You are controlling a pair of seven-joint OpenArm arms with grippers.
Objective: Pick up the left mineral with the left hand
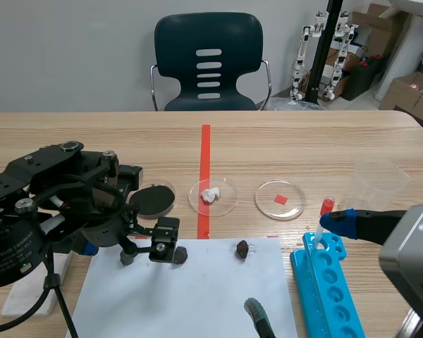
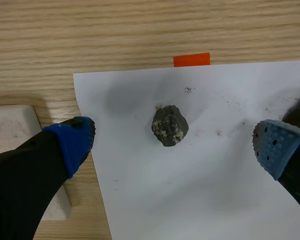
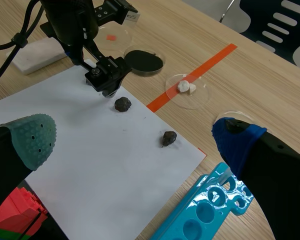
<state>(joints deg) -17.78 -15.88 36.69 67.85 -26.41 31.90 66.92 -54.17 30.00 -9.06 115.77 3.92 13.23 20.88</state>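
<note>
Left pincer gaped wide, holding nothing; the left mineral lay on the paper between its pads. Smart play was dropping straight, closing evenly, so it wouldn't skid

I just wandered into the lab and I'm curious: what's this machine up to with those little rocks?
The robot's left gripper hangs open right over the left mineral, a dark speckled lump on the white paper, with one finger on each side and neither touching it. The mineral is not yet lifted. The right gripper, also open, sits near the blue test tube rack. Two more minerals lie on the paper.
</note>
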